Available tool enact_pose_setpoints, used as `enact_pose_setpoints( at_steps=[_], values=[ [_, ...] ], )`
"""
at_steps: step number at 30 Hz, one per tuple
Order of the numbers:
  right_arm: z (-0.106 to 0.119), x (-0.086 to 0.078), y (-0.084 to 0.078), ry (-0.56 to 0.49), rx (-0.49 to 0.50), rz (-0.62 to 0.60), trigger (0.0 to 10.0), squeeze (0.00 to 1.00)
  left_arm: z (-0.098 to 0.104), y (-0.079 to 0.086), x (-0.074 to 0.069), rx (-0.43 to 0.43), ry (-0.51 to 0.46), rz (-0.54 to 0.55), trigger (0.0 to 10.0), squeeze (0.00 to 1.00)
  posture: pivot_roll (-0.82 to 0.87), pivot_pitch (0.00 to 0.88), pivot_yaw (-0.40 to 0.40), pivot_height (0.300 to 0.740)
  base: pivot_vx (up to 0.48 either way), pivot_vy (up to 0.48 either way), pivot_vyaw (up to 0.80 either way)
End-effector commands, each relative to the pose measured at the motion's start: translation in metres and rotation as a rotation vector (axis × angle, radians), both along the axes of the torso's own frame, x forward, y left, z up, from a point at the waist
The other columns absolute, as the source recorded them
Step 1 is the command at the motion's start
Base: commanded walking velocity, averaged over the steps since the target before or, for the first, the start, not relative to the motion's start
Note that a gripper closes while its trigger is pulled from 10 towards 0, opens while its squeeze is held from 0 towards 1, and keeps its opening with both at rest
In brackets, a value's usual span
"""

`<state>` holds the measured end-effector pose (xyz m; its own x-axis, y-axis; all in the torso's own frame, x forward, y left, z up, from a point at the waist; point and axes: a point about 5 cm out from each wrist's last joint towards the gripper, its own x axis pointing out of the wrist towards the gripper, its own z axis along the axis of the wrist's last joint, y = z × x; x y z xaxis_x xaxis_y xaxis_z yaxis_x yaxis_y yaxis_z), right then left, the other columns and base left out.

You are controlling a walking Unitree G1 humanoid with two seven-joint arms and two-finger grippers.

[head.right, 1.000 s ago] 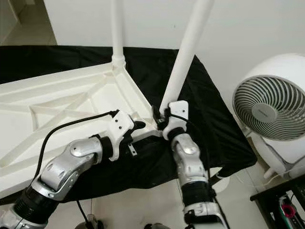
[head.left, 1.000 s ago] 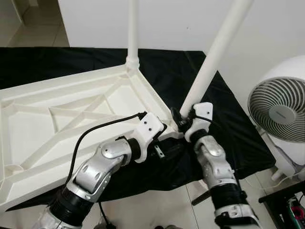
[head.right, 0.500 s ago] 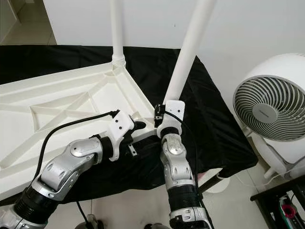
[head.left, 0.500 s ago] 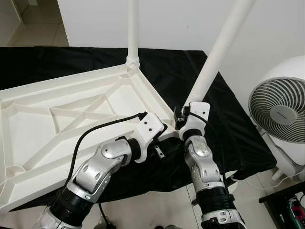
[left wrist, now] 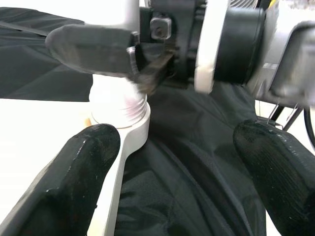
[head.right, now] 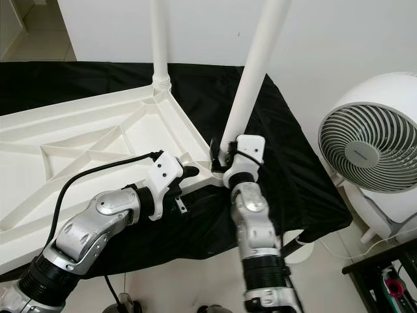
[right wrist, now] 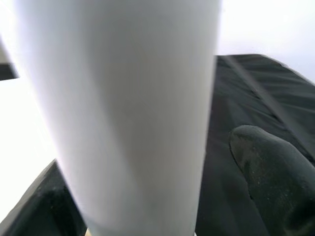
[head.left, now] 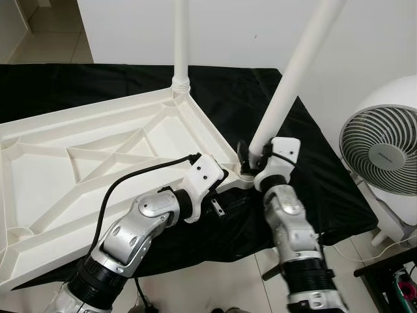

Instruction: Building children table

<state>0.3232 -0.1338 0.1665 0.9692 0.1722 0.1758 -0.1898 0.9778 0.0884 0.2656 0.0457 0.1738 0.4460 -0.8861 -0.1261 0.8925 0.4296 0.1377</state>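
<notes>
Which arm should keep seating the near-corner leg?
Right. The right gripper is open round the base of the tilted table leg at the tabletop corner socket; the left gripper sits open beside it.

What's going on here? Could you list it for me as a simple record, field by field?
Tabletop: white, upside down on a black cloth
Far leg: upright in its corner socket
Near leg: tilted, base at the near corner
Right end effector: around the near leg's base
Left end effector: open, beside that corner
Fan: on the floor, right
</notes>
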Motion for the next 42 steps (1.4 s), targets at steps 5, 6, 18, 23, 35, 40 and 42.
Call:
enact_pose_setpoints(
  at_steps=[5, 6, 18, 23, 35, 40, 42],
  values=[
    [-0.002, 0.001, -0.015, 0.014, -0.095, 0.236, 10.0, 0.0, -0.004, -0.003, -0.003, 0.008, 0.02, -0.046, 10.0, 0.0, 0.06, 0.081, -0.073, 0.74, 0.0, 0.0, 0.0],
    [-0.003, 0.002, -0.02, 0.015, -0.138, 0.283, 10.0, 0.0, -0.004, -0.003, -0.003, 0.008, 0.018, -0.047, 10.0, 0.0, 0.07, 0.081, -0.072, 0.74, 0.0, 0.0, 0.0],
    [-0.005, 0.021, -0.016, 0.005, -0.277, 0.435, 10.0, 0.0, -0.002, -0.003, -0.003, 0.01, 0.012, -0.054, 10.0, 0.0, 0.08, 0.068, -0.071, 0.74, 0.0, 0.0, 0.0],
    [-0.008, 0.024, -0.014, 0.015, -0.296, 0.444, 10.0, 0.0, -0.002, -0.003, -0.003, 0.01, 0.011, -0.052, 10.0, 0.0, 0.09, 0.064, -0.073, 0.74, 0.0, 0.0, 0.0],
    [-0.024, 0.024, -0.011, 0.068, -0.294, 0.523, 0.0, 0.0, -0.002, -0.001, -0.004, 0.012, 0.006, -0.043, 10.0, 0.0, 0.1, 0.05, -0.074, 0.74, 0.0, 0.0, 0.0],
    [-0.026, 0.023, -0.014, 0.061, -0.291, 0.521, 0.0, 0.0, -0.002, -0.001, -0.004, 0.014, 0.008, -0.048, 10.0, 0.0, 0.09, 0.05, -0.069, 0.74, 0.0, 0.0, 0.0],
    [-0.027, 0.023, -0.015, 0.056, -0.291, 0.521, 0.0, 0.0, -0.002, -0.001, -0.004, 0.015, 0.008, -0.05, 10.0, 0.0, 0.09, 0.052, -0.067, 0.74, 0.0, 0.0, 0.0]
  ],
)
